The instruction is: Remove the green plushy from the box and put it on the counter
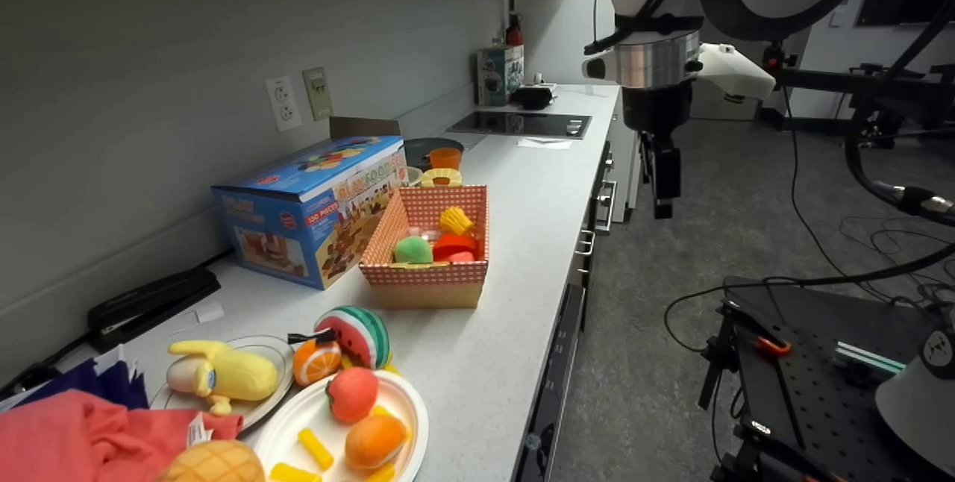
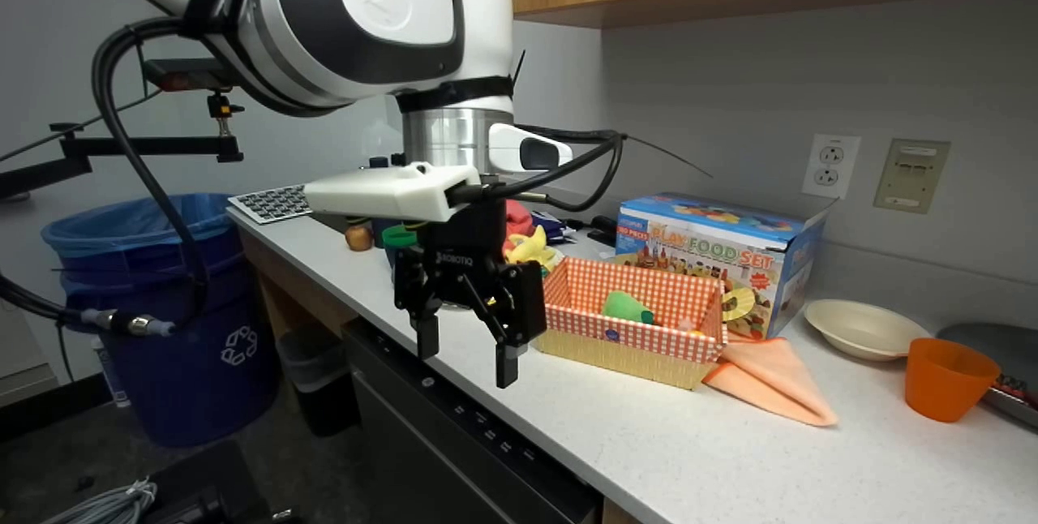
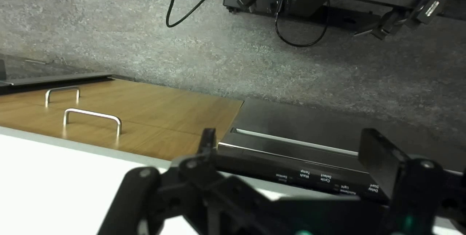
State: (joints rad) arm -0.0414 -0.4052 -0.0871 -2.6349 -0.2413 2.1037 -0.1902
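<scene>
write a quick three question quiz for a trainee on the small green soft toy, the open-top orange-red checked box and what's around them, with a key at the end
1. Multiple choice: where does the small green soft toy lie?
a) on the white oval plate
b) inside the open-top orange-red checked box
c) inside the orange cup

2. True or false: the black two-fingered pincer stands open and holds nothing.

3. Fill in the missing word: in an exterior view, the blue printed cardboard carton reads "PLAY FOOD ___".

Key: 1 b; 2 true; 3 SET.
</scene>
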